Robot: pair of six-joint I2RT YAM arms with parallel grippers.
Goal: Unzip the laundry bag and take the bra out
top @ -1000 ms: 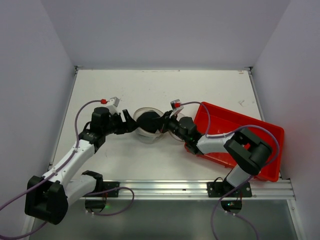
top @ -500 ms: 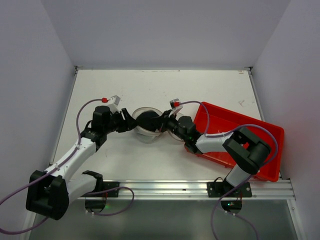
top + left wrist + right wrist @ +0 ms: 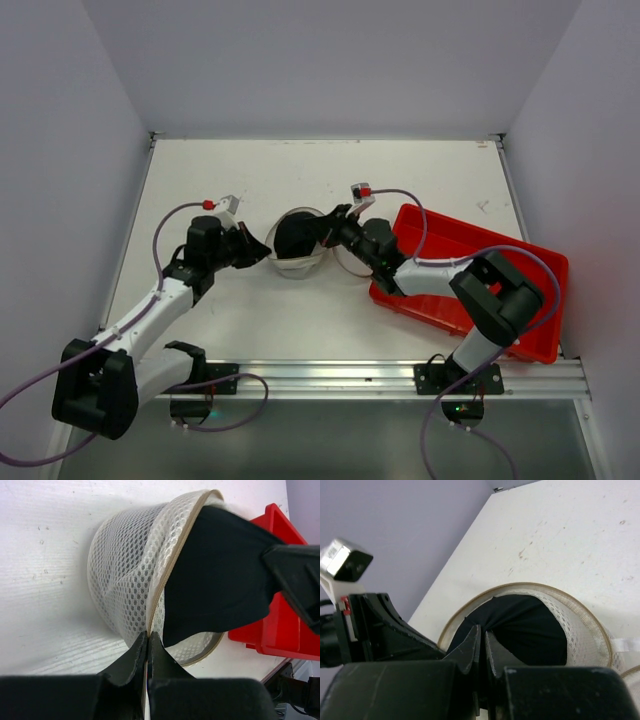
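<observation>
- Midway across the table [image 3: 230,170], between the two arms, we see the laundry bag [image 3: 298,264], unzipped and just left of the red tray [image 3: 500,300].
- Its open half is tipped like a cup, with the closed end down toward the front and the mouth turned up, toward the top camera.
- We find no long axis in the round case itself. Its two halves sit side by side on a left-right line.
- We see the black bra [image 3: 293,236] filling the mouth of the open half.
- We find the left gripper [image 3: 148,639] with its jaws all but closed, pinching the tan zipper rim [image 3: 172,565] at the edge of the mouth.
- We find the right gripper [image 3: 481,634] with its jaws narrow, clamped on a fold of the bra at the mouth.
- Only the left wrist view shows us the honeycomb mesh wall and the bra bulging out past the rim, where one right finger [image 3: 295,575] meets the cloth.
- The right wrist view lets us look into the mouth, and it catches the rim of the second half [image 3: 631,670] at its lower right corner.
- Only the top view shows us both arms converging on the bag from either side.
</observation>
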